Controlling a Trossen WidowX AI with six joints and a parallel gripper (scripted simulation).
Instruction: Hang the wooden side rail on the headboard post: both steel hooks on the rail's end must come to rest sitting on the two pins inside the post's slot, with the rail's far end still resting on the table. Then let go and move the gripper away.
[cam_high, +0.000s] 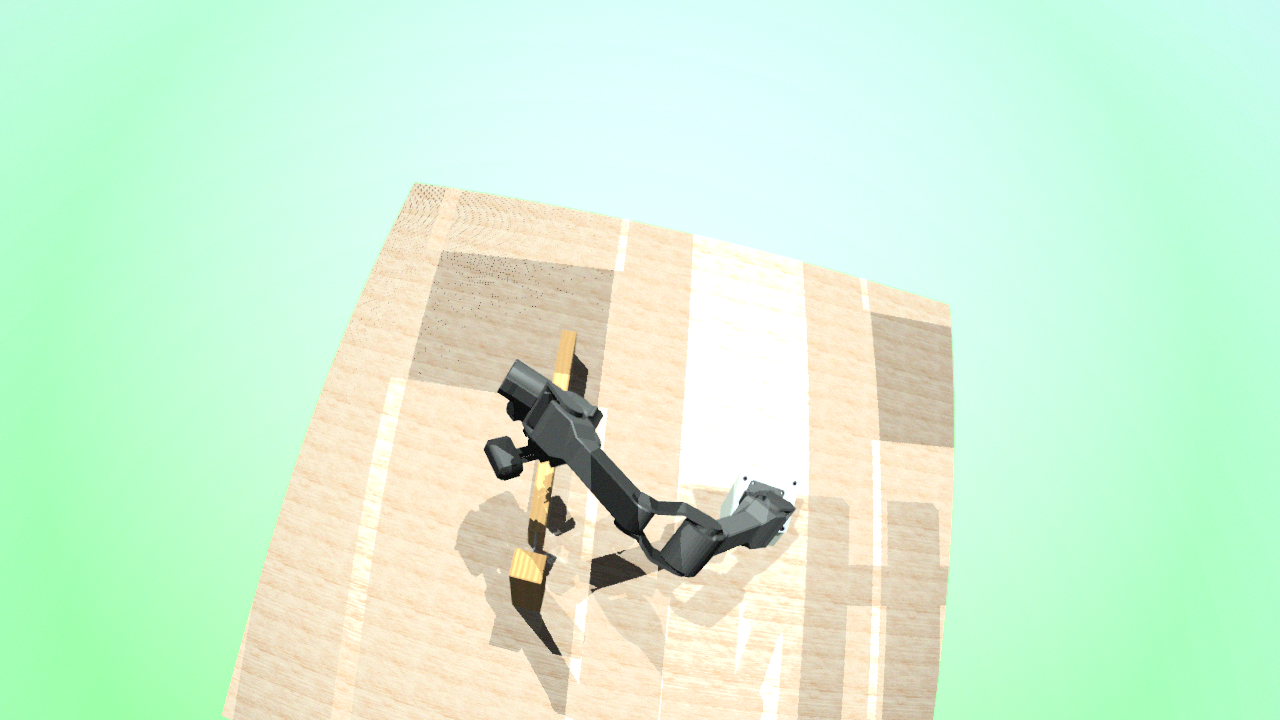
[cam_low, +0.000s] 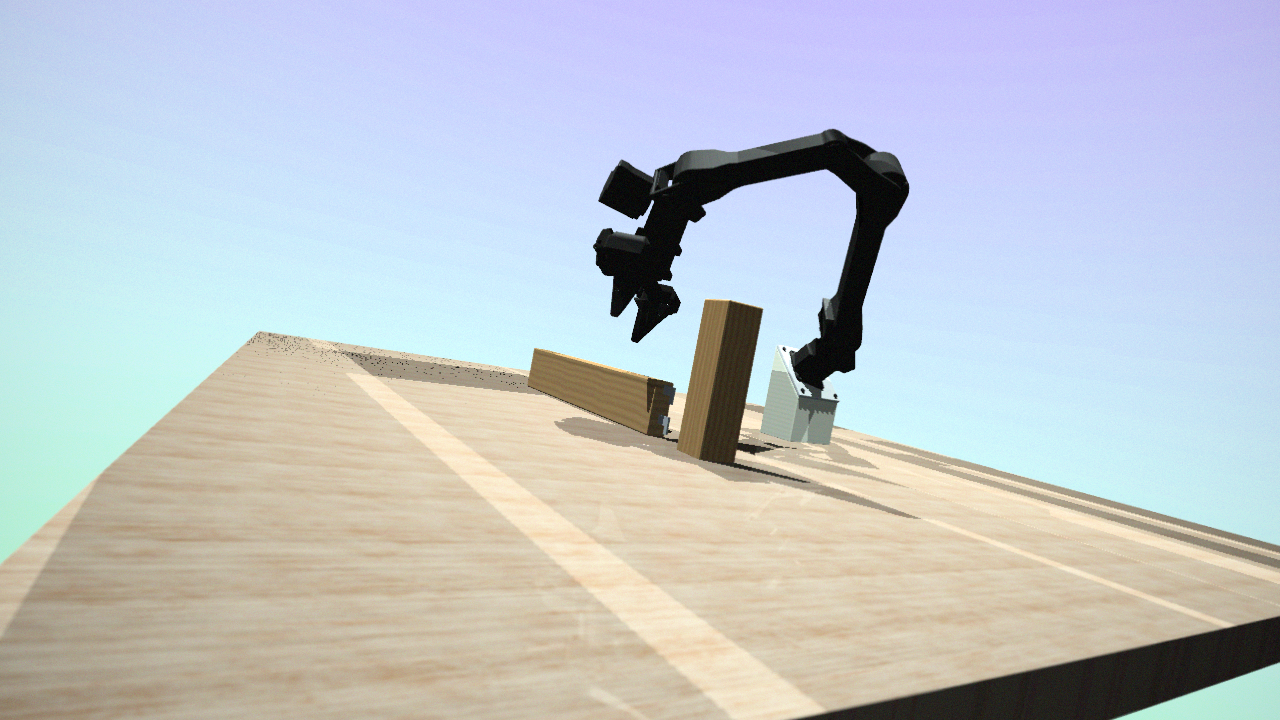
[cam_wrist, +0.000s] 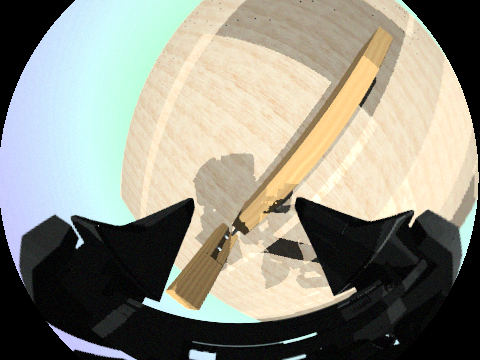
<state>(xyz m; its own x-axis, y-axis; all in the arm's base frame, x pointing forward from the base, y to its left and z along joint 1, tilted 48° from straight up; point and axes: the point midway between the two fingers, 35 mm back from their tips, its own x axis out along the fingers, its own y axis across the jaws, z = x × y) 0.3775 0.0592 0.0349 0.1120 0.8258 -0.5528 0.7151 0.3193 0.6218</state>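
Note:
The wooden side rail (cam_high: 565, 351) (cam_low: 590, 385) (cam_wrist: 327, 140) lies along the table on its narrow edge. Steel hooks (cam_low: 665, 424) (cam_wrist: 235, 232) stick out of its near end, facing the post, with a small gap between. The headboard post (cam_high: 528, 565) (cam_low: 718, 385) (cam_wrist: 195, 284) stands upright; its dark slot with small bright pins (cam_wrist: 219, 248) shows in the wrist view and faces the rail. My gripper (cam_low: 624, 328) (cam_wrist: 245, 203) is open and empty, high above the rail near its hook end. In the top view the arm hides the fingertips and the rail's middle.
The arm's pale base (cam_high: 735, 497) (cam_low: 787, 404) stands on the table (cam_high: 429, 573) (cam_low: 358, 555) to the right of the rail and post in the top and exterior views. The arm arches high from it over the rail. Several shadows and bright bands cross the table top.

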